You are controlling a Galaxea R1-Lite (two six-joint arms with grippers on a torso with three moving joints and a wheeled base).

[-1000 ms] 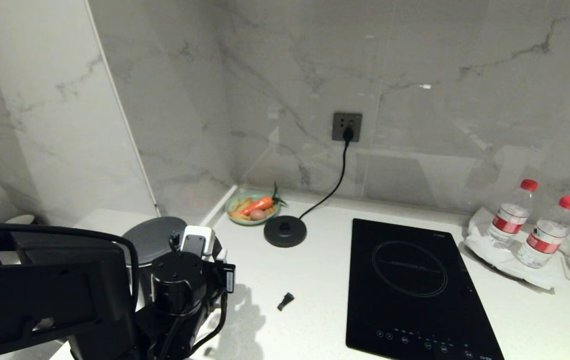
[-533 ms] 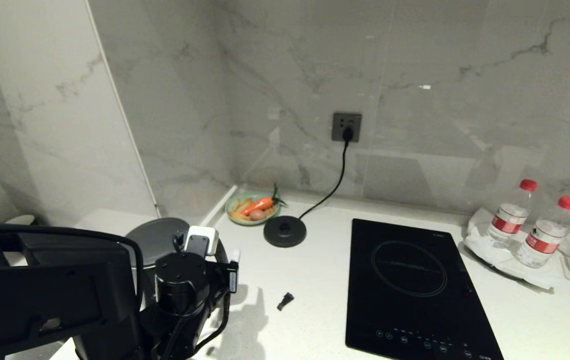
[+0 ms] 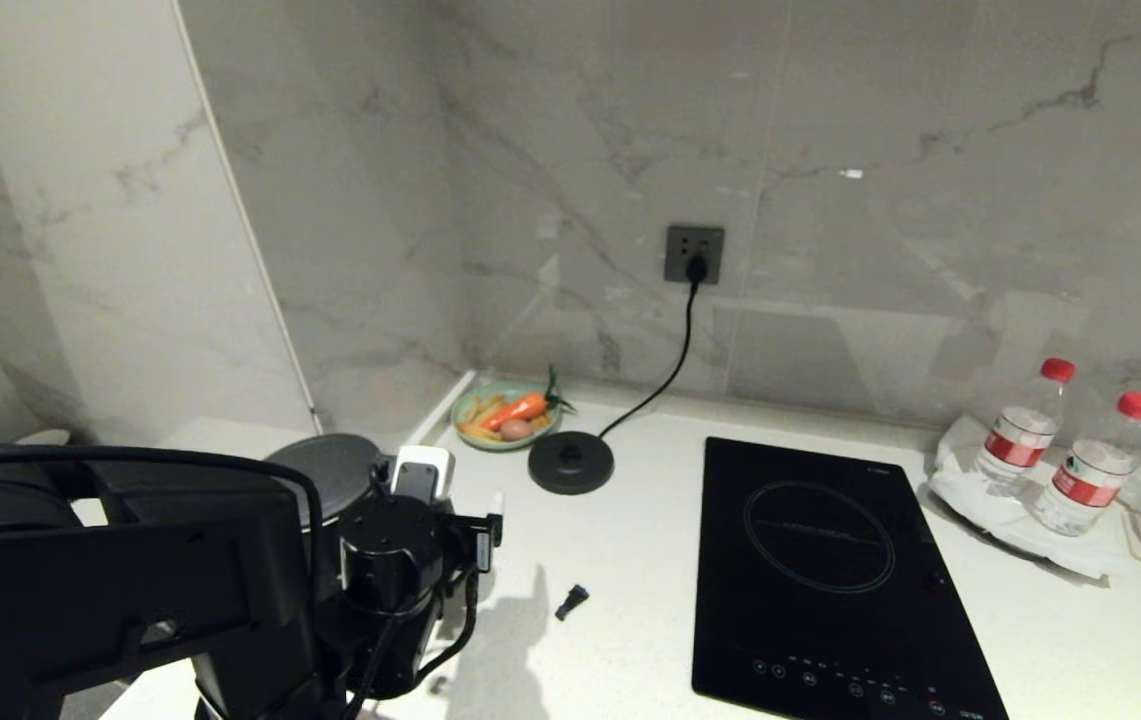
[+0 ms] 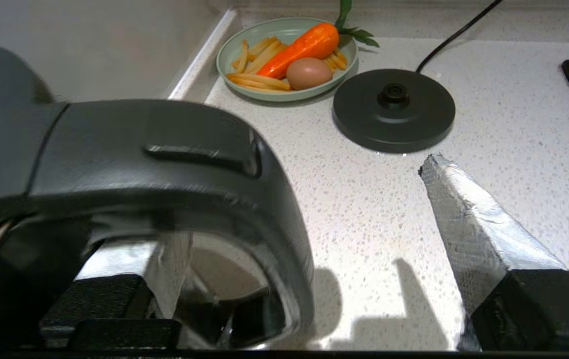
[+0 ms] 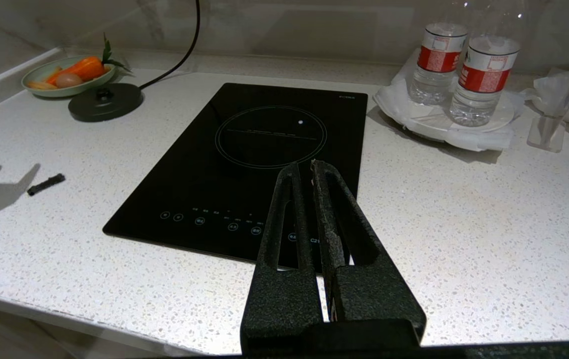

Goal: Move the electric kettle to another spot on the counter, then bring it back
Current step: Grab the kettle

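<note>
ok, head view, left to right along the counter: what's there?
electric kettle → left gripper → green plate of food → kettle base disc → hob → two water bottles.

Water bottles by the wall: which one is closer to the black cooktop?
The left water bottle. It stands on the side nearer the black cooktop; the right water bottle is nearer the counter's far right end.

From the head we look forward and down across the counter (image 3: 630, 560) toward the wall at twelve o'clock. Our left wrist camera sits close and low, facing the base disc (image 4: 394, 110) and plate (image 4: 284, 55). Our right wrist camera faces the hob (image 5: 259, 164) at twelve; all three share disc and plate.
</note>
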